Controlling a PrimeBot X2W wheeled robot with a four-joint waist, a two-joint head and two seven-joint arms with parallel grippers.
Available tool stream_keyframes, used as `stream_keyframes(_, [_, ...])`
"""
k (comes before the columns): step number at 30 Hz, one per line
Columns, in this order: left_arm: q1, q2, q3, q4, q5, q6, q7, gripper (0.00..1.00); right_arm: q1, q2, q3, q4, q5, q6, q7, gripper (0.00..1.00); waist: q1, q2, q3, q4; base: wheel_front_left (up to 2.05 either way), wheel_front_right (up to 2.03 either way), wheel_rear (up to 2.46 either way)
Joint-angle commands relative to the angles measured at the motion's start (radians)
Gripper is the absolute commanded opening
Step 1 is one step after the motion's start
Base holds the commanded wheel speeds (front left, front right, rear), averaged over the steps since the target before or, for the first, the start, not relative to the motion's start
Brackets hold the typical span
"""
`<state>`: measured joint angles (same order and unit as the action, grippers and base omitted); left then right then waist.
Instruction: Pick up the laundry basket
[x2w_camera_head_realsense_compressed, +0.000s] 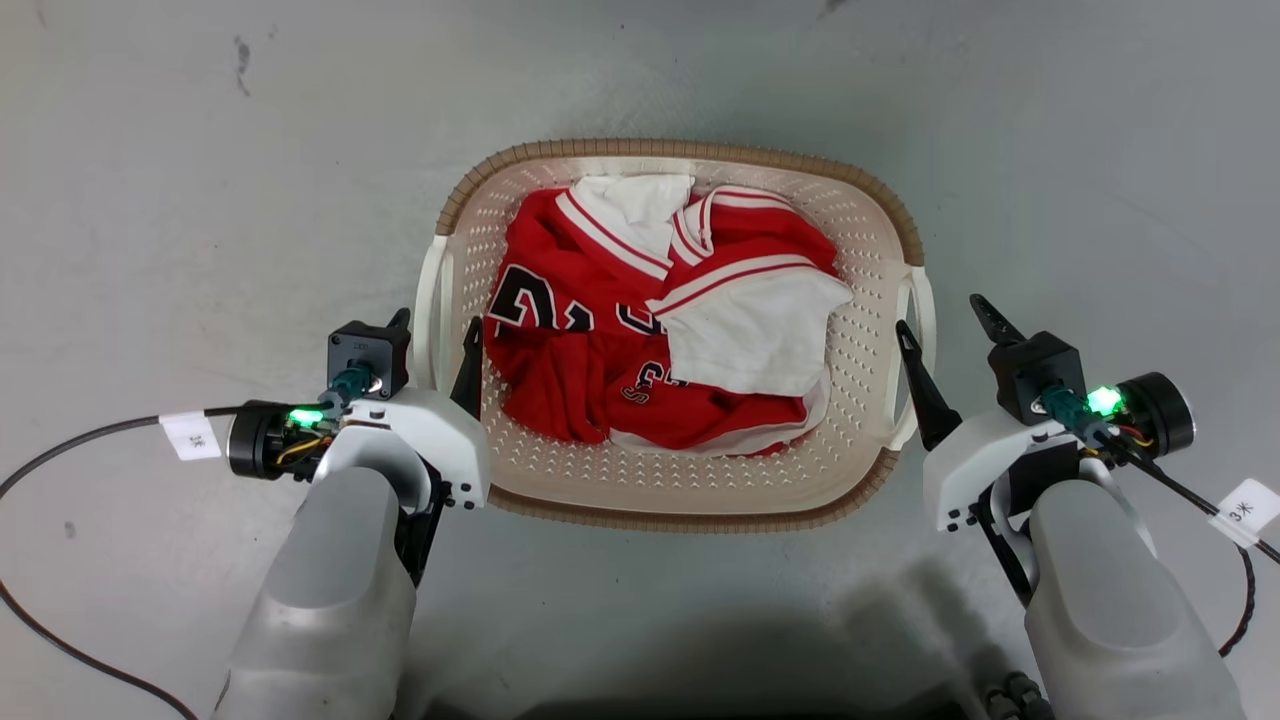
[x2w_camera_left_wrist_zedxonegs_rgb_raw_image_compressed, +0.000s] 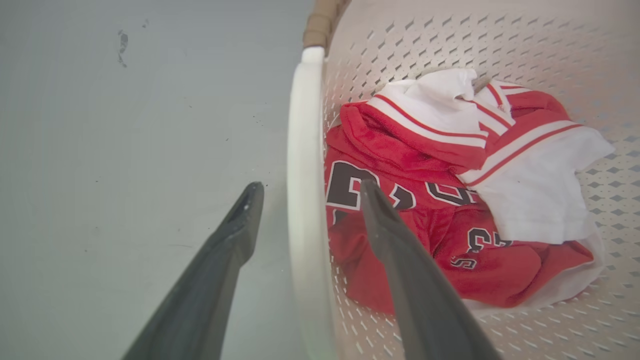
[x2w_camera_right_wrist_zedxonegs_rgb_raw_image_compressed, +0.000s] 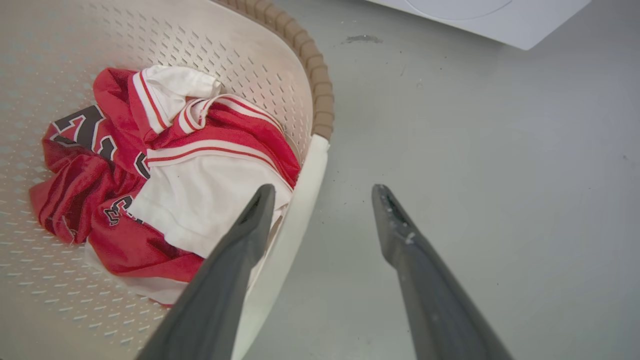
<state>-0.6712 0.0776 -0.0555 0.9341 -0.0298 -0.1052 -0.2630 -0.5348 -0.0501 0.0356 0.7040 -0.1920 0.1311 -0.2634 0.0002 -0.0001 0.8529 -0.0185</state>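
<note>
Middle of head view: laundry basket (x2w_camera_head_realsense_compressed: 690, 148) sits flat on grey floor (x2w_camera_head_realsense_compressed: 150, 200). Red and white shirt (x2w_camera_head_realsense_compressed: 600, 330) bunched up inside. Lower left of frame: left fingers (x2w_camera_head_realsense_compressed: 468, 365) spread apart, gripping nothing. One finger inside basket, other outside, white left handle (x2w_camera_head_realsense_compressed: 428, 300) between them. Lower right of frame: right fingers (x2w_camera_head_realsense_compressed: 918, 375) spread apart too, gripping nothing. White right handle (x2w_camera_head_realsense_compressed: 930, 320) between them. Cannot tell if any finger touches a handle.
</note>
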Motion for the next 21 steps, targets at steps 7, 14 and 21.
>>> stream_keyframes(7, [-0.051,-0.005,-0.009,0.070,-0.006,0.002,-0.003,1.00,-0.048,0.000,0.020,0.080,0.003,-0.001,-0.002,1.00,-0.0002,0.0001,0.041,0.006,0.00,0.00,0.00])
stream_keyframes(14, [-0.072,-0.010,-0.027,0.099,-0.008,-0.004,-0.003,1.00,-0.077,0.000,0.028,0.148,0.013,-0.001,-0.002,1.00,-0.0002,0.0001,0.053,0.012,0.00,0.00,0.00])
stream_keyframes(21, [-0.086,-0.015,-0.050,0.129,-0.005,-0.005,-0.003,0.00,-0.106,-0.003,0.033,0.202,0.012,-0.001,-0.002,0.00,-0.0002,0.0001,0.053,0.015,0.00,0.00,0.00])
